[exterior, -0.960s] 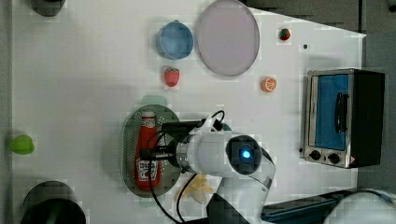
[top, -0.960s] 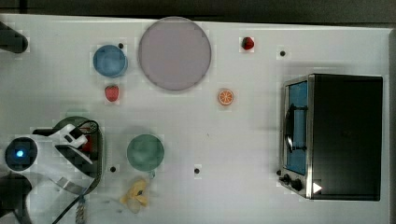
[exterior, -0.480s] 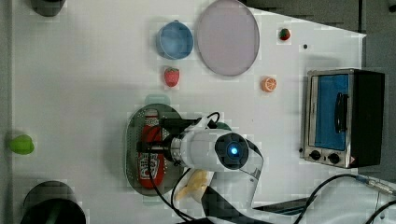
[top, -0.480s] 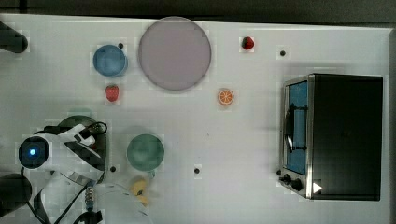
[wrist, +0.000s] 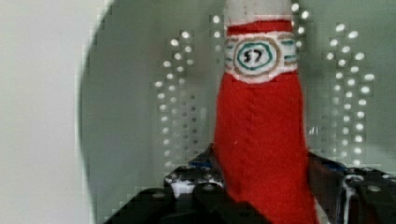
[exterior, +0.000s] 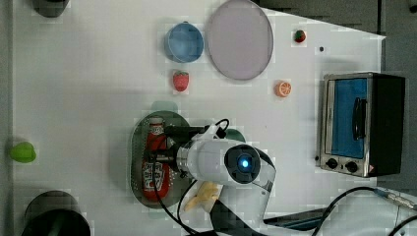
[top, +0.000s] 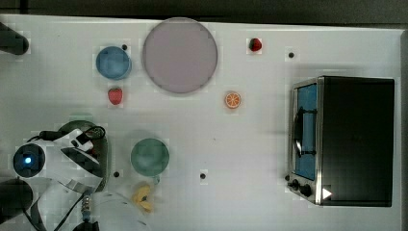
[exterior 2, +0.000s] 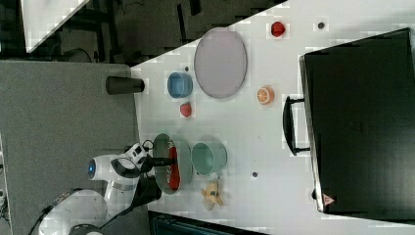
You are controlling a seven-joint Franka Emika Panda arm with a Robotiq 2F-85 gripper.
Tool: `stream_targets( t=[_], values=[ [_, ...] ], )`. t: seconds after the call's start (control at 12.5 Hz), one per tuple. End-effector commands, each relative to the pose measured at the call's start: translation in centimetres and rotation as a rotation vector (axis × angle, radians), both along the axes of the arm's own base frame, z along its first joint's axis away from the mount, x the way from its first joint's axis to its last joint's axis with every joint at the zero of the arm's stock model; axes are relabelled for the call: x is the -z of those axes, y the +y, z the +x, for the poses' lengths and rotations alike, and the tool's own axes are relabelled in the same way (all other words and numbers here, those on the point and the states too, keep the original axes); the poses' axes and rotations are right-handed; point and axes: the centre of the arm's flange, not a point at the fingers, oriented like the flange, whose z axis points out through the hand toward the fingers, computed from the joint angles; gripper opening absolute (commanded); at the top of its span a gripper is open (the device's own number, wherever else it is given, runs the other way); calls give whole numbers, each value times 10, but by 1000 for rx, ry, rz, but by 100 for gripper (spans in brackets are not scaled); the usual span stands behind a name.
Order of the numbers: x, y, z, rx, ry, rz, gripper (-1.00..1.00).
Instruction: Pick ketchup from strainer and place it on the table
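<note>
The white counter (exterior: 88,73) carries everything, and on it the end effector (wrist: 261,186) has a finger on each side of the ketchup (exterior: 156,160), pressed against its red body, while the bottle lies flat in the pale green strainer (exterior: 137,162) with its cap toward twelve o'clock in the left view. Around the strainer in the top view sit one teal bowl (top: 149,157) at three o'clock, one banana (top: 143,198) at four and one strawberry (top: 115,95) at twelve. Farther off are one blue bowl (top: 113,62), one grey plate (top: 179,55), one orange slice (top: 233,99) and one toaster oven (top: 344,140), and the white arm (exterior: 223,162) reaches low across the strainer from the left view's five o'clock.
</note>
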Motion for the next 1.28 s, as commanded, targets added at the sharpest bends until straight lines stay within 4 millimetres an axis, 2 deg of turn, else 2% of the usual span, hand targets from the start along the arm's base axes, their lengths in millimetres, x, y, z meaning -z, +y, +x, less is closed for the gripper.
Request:
stream_targets(
  t=[0.08,0.24,0.4,0.64,0.96,1.28],
  values=[
    [-76,23,1,99,-55,74,13],
    [-117,29,-2,156,-2,98,13],
    [-154,29,4,142,55,88,13],
    [-202,12,32,60,92,49,13],
    [-253,-36,87,81,72,29,13],
    [-287,-112,139,126,29,28,13]
  ],
)
